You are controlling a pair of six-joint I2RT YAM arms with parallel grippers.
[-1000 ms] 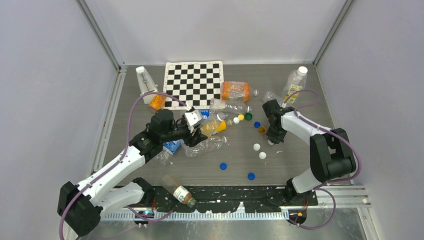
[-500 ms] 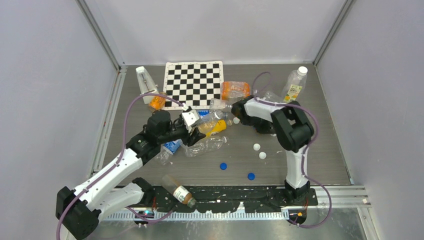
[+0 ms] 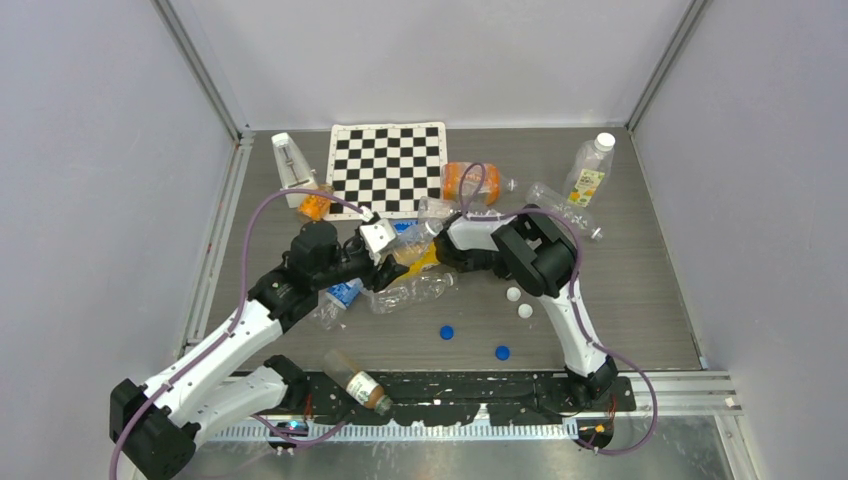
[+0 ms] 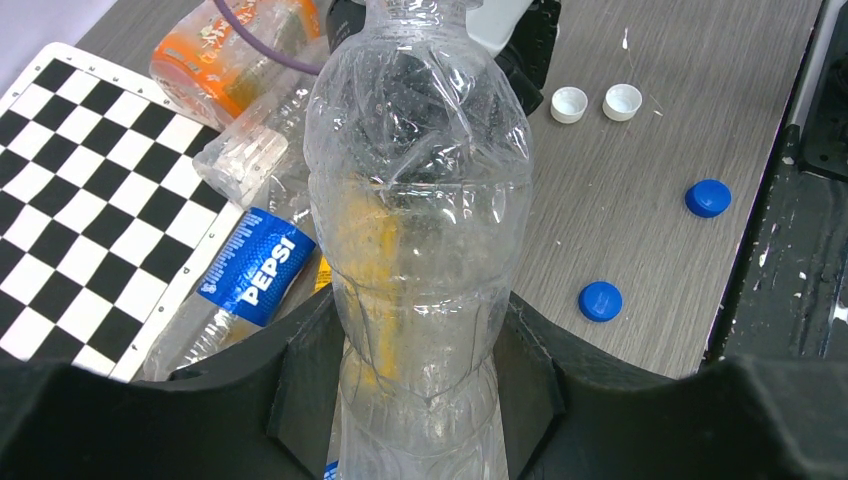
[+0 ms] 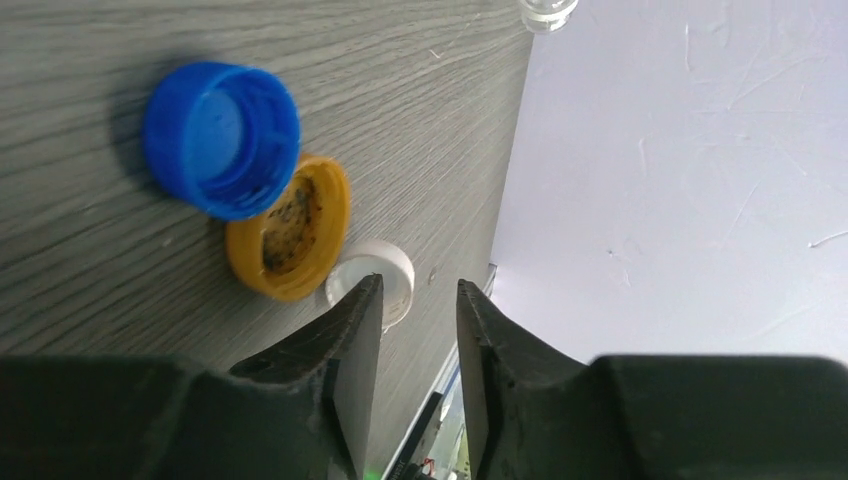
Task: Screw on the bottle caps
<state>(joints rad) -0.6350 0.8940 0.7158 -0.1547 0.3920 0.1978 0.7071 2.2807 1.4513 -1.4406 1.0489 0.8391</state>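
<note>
Near edge: a brown bottle (image 3: 357,381) lies on its side on the table (image 3: 640,300). Beyond it, two blue caps (image 3: 446,332) lie loose and apart on the table. Slightly farther, two white caps (image 3: 513,294) lie close together, hollow side up.

Left end effector (image 4: 418,375): clamped on the lower body of a crumpled clear bottle (image 4: 420,200), one finger on each side. The bottle points away from the wrist toward the right arm. Its mouth is cut off by the frame edge, so whether it carries a cap cannot be told.

Right end effector (image 5: 420,300): fingers a narrow gap apart, nothing between them. In the overhead view it sits just beside the top of the clear bottle. Just past its fingertips, a third blue cap (image 5: 220,138), an orange cap (image 5: 290,228) and a third white cap (image 5: 375,280) lie bunched together on the table, the blue overlapping the orange.

Beside the clear bottle lies a Pepsi bottle (image 4: 257,268), next to a chequered mat (image 3: 388,168). At the mat's right edge lies an orange bottle (image 3: 470,182). Far right, a labelled bottle (image 3: 588,170) stands upright with a fitted white cap (image 3: 604,140) on it.
</note>
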